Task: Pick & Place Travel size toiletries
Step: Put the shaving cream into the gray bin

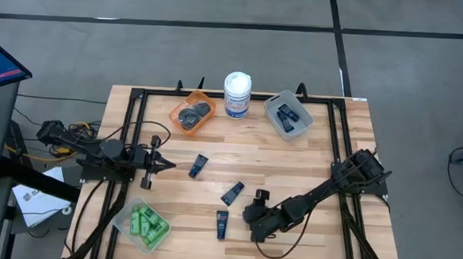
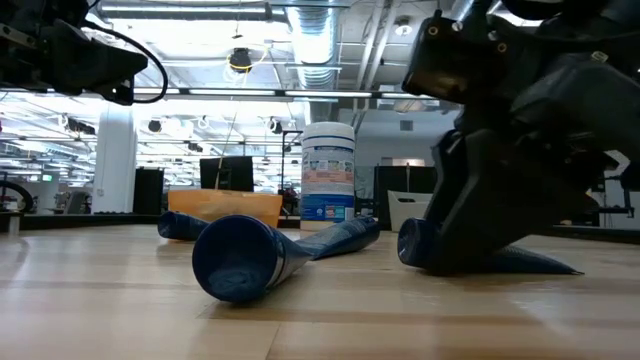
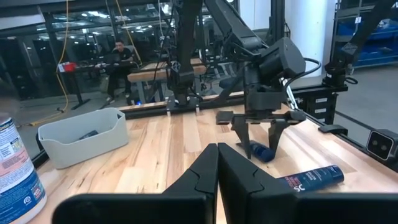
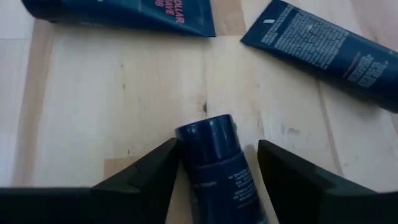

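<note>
Three dark navy tubes lie flat on the wooden table: one (image 1: 199,165) near the middle, one (image 1: 232,193) nearer the front, one (image 1: 222,223) nearest the front edge. My right gripper (image 1: 251,216) slants down just right of them and is open. A further navy tube (image 4: 214,165) lies on the wood between its two fingers, cap end (image 4: 208,134) pointing away from the wrist. One finger (image 4: 155,165) stands close against this tube and the other (image 4: 280,168) stands apart. The high view hides this tube under the gripper. My left gripper (image 1: 166,166) waits shut at the table's left side.
At the back stand an orange bin (image 1: 178,120) with round dark pots, a white tub (image 1: 236,94) with a blue label, and a grey bin (image 1: 273,117) holding navy tubes. A clear bin (image 1: 125,216) of green bottles sits front left. Black frame rails (image 1: 132,132) run along both sides.
</note>
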`<control>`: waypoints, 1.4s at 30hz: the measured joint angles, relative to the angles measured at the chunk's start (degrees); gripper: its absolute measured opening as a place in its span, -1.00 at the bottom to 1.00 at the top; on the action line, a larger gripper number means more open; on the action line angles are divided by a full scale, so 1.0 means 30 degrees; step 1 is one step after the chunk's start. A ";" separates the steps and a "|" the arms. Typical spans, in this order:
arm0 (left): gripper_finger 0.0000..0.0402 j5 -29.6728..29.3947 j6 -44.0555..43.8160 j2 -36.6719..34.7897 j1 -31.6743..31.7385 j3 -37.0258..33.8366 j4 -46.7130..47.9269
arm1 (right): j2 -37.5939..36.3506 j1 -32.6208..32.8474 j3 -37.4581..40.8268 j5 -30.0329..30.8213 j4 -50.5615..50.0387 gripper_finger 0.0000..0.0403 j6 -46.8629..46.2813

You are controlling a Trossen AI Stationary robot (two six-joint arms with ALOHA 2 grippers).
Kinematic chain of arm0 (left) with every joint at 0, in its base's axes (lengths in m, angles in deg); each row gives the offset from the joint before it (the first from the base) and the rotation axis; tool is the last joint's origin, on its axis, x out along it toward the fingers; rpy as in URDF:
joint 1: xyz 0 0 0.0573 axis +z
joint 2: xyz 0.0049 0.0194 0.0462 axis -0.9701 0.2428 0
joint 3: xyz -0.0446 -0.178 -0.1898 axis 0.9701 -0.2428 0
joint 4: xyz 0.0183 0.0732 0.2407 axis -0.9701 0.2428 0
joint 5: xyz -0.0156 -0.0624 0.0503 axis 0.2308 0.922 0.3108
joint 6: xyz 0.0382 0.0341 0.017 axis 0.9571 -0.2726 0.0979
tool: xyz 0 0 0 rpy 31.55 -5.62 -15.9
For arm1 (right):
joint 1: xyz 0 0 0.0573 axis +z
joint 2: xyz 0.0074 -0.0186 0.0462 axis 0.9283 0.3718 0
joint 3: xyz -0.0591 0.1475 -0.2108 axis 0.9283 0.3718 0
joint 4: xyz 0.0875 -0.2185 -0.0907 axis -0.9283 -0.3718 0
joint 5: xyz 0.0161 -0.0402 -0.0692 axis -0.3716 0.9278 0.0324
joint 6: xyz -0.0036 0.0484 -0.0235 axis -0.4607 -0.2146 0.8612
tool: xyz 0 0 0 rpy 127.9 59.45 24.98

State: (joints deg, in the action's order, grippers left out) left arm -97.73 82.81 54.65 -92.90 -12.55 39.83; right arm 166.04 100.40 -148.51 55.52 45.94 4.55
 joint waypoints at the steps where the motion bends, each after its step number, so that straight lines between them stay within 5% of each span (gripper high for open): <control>1: -1.00 -0.0001 0.0006 0.0000 -0.0001 0.0000 -0.0006 | -0.0125 0.0000 0.0000 -0.0032 -0.0029 0.02 0.0162; 8: -1.00 0.0003 0.0006 0.0000 -0.0001 0.0000 -0.0013 | -0.0439 -0.0022 0.0066 -0.0248 -0.0058 -0.46 0.1960; 17: -1.00 -0.0003 -0.0002 0.0000 -0.0004 0.0000 -0.0028 | -0.1304 -0.0916 0.0223 0.0235 -0.0950 -0.38 0.4565; 25: -1.00 0.0001 0.0006 0.0138 0.0000 0.0000 -0.0075 | -0.5210 -0.3850 0.0149 0.1002 -0.3487 -0.46 0.7001; 35: -1.00 0.0001 -0.0002 0.0193 -0.0003 0.0000 -0.0238 | -1.0339 -1.1542 0.0171 0.4251 -0.7998 -0.37 0.8229; 42: -1.00 0.0001 0.0005 0.0270 -0.0004 0.0000 -0.0334 | -1.0902 -1.9129 0.1840 0.3908 -0.5695 -0.39 0.9593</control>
State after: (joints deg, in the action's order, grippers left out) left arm -97.72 82.82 55.45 -92.91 -12.55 38.83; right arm 133.34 43.01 -142.99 67.24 28.86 33.33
